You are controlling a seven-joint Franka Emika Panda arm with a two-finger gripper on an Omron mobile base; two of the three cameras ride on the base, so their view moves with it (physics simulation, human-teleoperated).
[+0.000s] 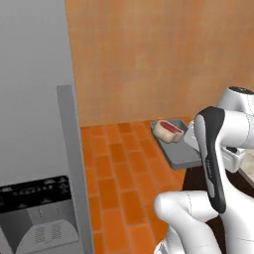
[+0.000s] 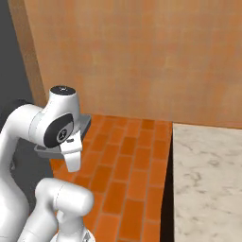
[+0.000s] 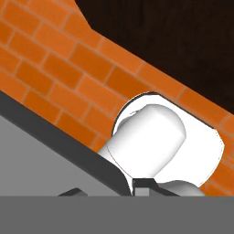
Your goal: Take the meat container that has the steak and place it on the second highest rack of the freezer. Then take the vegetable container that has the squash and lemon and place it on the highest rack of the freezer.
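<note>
The steak (image 1: pixel 167 130), red with a pale rim, lies in the flat grey meat container (image 1: pixel 177 153), which hangs in the air above the brick floor. My own forearm hides the hand in the left base view. In the hand view my gripper (image 3: pixel 108 188) is shut on the container's rim, and the container's grey floor (image 3: pixel 41 160) slants across the lower left. An edge of the container (image 2: pixel 85 124) peeks out behind the arm in the right base view. The freezer (image 1: pixel 32 99) stands at the left as a grey face with a long bar handle (image 1: pixel 70 163). Its racks, the vegetable container, the squash and the lemon are out of view.
An orange brick floor (image 1: pixel 116 173) lies between the freezer and the arm. A tan wall (image 1: pixel 149 54) closes the back. A marble counter (image 2: pixel 208 179) stands at the right, with a dark gap beside it. A dispenser panel (image 1: pixel 37 213) sits low on the freezer's face.
</note>
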